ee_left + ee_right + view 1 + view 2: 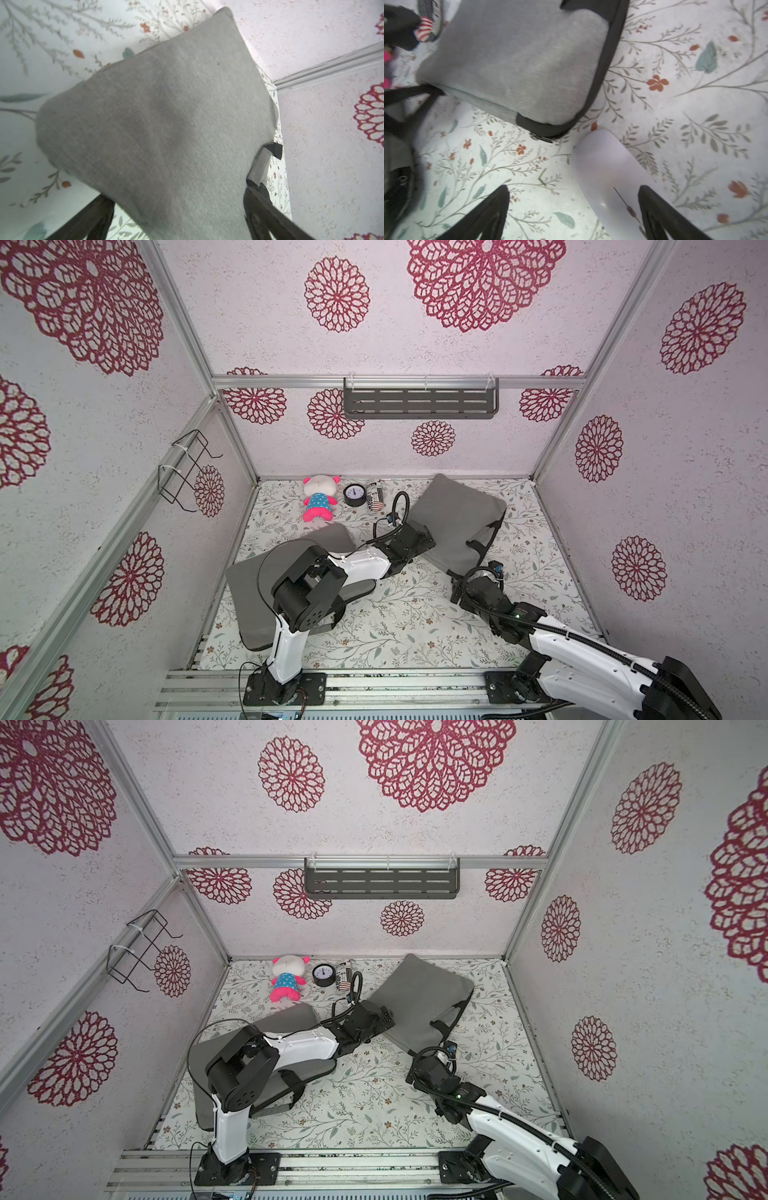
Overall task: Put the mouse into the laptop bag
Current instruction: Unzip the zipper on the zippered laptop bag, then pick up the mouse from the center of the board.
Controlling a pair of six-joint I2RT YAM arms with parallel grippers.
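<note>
While the mouse point(604, 172), a pale rounded body, lies on the flowered desk point(685, 99), the right hand point(574, 189) stands released over it, its two black fingers point(488, 214) spread wide. The mouse sits between them, close against one finger and well apart from its mate, and nothing is grasped. Just ahead of this hand lies the black-trimmed corner of the grey laptop bag point(519, 62), near the mouse's front end but apart from it, so the mouse is outside the bag. In both top views the right hand hides the mouse. The left hand point(180, 195) is likewise released, fingers splayed, with the bag's grey cloth point(162, 124) running between and beyond them; whether either finger touches the cloth cannot be told. A second grey bag point(249, 597) lies flat under the left arm, behind that hand. Well beyond the left hand, at the desk's back edge, are a plush toy point(318, 497), a round dial point(354, 494) and a can point(376, 495).
</note>
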